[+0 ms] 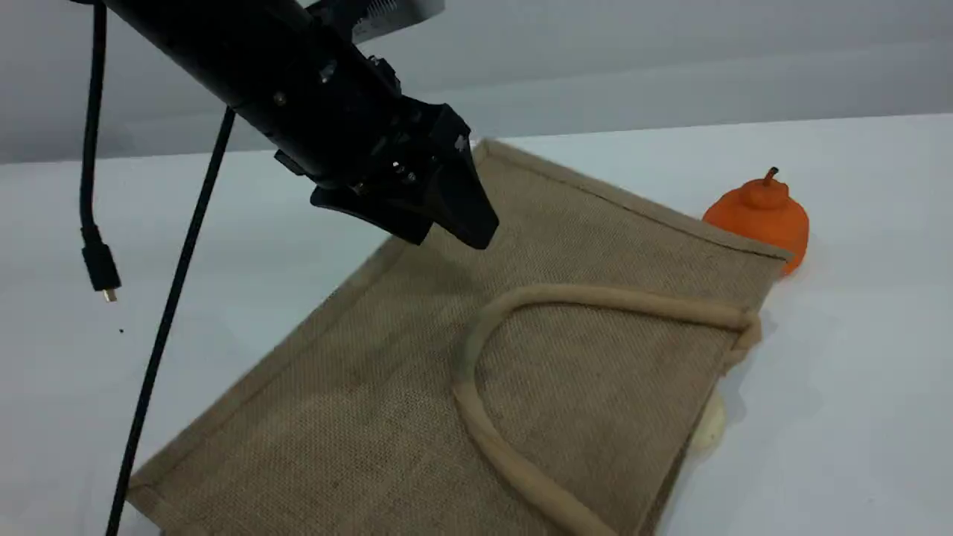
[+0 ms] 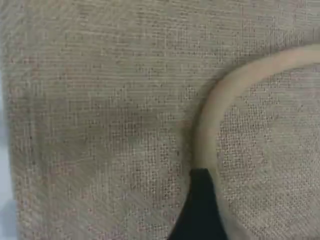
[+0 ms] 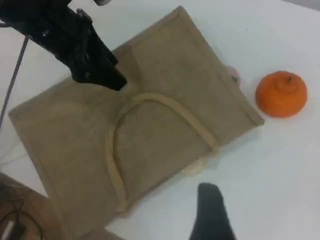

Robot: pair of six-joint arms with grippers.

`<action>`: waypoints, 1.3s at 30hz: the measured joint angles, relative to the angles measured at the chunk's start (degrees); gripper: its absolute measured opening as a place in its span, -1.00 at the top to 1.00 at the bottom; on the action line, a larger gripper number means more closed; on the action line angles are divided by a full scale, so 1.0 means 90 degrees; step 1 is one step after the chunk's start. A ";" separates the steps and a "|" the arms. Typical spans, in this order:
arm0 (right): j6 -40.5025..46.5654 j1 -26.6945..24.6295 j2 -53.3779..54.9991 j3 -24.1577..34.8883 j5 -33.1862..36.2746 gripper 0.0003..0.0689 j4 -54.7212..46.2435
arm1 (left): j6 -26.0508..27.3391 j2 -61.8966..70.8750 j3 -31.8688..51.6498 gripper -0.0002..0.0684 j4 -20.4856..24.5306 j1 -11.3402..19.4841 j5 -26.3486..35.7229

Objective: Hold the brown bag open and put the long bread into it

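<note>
The brown bag (image 1: 417, 387) lies flat on the white table, filling most of the left wrist view (image 2: 100, 120). One beige loop handle (image 1: 595, 298) rests on top of it. My left gripper (image 1: 447, 234) hovers well above the bag's far part, its jaws apart and nothing between them. Its dark fingertip (image 2: 200, 210) overlaps the handle (image 2: 210, 115) in the left wrist view but is well above it. In the right wrist view the bag (image 3: 150, 130) lies below, and only one fingertip (image 3: 210, 212) of my right gripper shows, above bare table and holding nothing. The long bread is out of view.
An orange pumpkin-like fruit (image 1: 763, 212) stands just past the bag's far right corner. A cream round thing (image 1: 707, 428) peeks out from under the bag's right edge. A black cable with a loose plug (image 1: 100, 268) hangs at the left.
</note>
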 joint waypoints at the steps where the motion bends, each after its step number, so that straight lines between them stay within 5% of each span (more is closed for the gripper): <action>1: 0.0000 0.0000 0.0000 0.0000 0.0036 -0.22 -0.0005 | 0.0038 0.0000 0.0000 -0.51 0.0015 0.0000 0.0005; 11: 0.0425 0.0000 -0.0351 0.0000 0.0054 -0.21 -0.0994 | 0.0136 -0.0700 0.0000 -0.51 0.0557 0.0000 0.0266; 23: 0.0554 0.0000 -0.2257 0.0094 0.0063 -0.21 -0.1141 | -0.0450 -0.2567 0.0000 -0.51 0.0913 0.0000 0.1706; 34: 0.0549 0.0000 -0.4352 0.2155 -0.0373 -0.21 -0.1214 | -0.1222 -0.4465 0.0000 -0.51 0.0893 0.0000 0.2731; 39: 0.0549 0.0000 -0.5188 0.3314 -0.0793 -0.21 -0.1186 | -0.1741 -0.5400 0.0000 -0.51 0.1331 0.0000 0.3077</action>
